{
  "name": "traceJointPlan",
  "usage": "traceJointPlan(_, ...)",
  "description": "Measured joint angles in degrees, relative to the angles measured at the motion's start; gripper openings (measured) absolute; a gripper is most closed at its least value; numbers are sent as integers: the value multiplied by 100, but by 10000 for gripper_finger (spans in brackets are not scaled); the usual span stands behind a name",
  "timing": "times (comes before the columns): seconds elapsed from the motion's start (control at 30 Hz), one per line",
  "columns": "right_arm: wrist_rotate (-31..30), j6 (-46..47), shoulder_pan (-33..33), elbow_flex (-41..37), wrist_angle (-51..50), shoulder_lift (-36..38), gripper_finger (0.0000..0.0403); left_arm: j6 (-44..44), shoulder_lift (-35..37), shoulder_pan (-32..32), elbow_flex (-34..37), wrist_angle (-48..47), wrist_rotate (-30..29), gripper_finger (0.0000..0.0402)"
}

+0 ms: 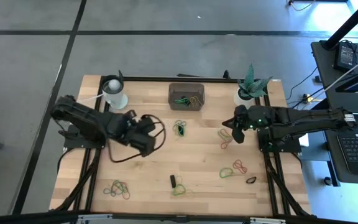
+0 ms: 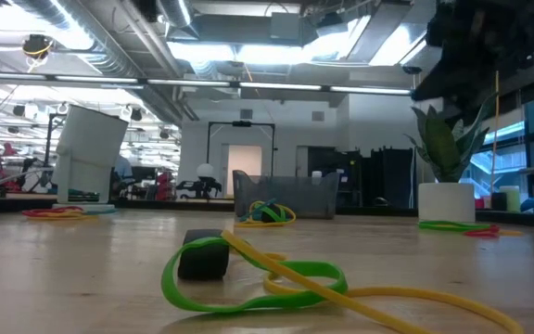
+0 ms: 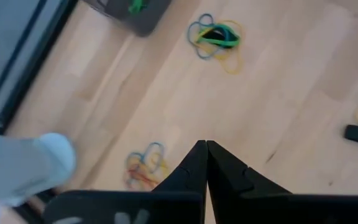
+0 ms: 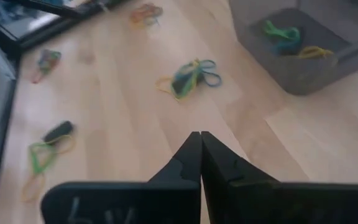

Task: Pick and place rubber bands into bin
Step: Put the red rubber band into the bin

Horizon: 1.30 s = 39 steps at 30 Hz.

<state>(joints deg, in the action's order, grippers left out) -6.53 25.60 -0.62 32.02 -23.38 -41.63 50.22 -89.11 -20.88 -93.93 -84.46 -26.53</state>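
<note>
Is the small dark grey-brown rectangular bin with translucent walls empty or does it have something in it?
Not empty. The bin holds a few rubber bands, green and yellow loops lying on its floor, seen in the high and right wrist views.

No legible text, label, brand or number appears in any view; faint pale marks on the wrist mounts are possibly lettering, unreadable.

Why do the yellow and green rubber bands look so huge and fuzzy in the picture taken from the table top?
In the low view the rubber bands lie right by the camera, so they loom large and soft, while the bin behind is sharper and bright ceiling lights glare above. In the high view the light is even, with soft shadows. The left wrist view blurs the white cup.
</note>
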Motion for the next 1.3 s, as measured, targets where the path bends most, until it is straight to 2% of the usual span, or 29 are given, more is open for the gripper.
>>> traceJointPlan(0.1, -87, 200, 204, 182, 4, -54, 2, 110, 566, -269, 932, 757, 69, 2)
traceJointPlan(0.3, -728, 723, 715, 671, 6, -591, 1, 531, 1689, -776, 2676, 1927, 410, 2)
traceJointPlan(0.43, -961, 1115, 1138, 1124, -5, -1245, 1, 927, 2248, -1084, 3504, 2333, 773, 2)
traceJointPlan(0.53, -1070, 1271, 1500, 1600, -116, -1915, 0, 1128, 2474, -1333, 3886, 2353, 836, 2)
traceJointPlan(0.63, -1166, 1612, 1821, 2249, -642, -2665, 0, 1083, 2570, -1577, 4087, 2414, 838, 2)
traceJointPlan(0.9, -1182, 2724, 2507, 3916, -2514, -4375, 0, 157, 2584, -2103, 4207, 3097, 864, 2)
traceJointPlan(1.0, -1181, 2838, 2737, 4188, -2696, -4686, 0, 100, 2584, -2235, 4207, 3177, 892, 3)
traceJointPlan(1.17, -1181, 3119, 3006, 4276, -2678, -4841, 0, -187, 2582, -2297, 4207, 3206, 1430, 2)
traceJointPlan(1.3, -1184, 3413, 3130, 4252, -2796, -4846, 0, 189, 2548, -2295, 4207, 3254, 1407, 10)
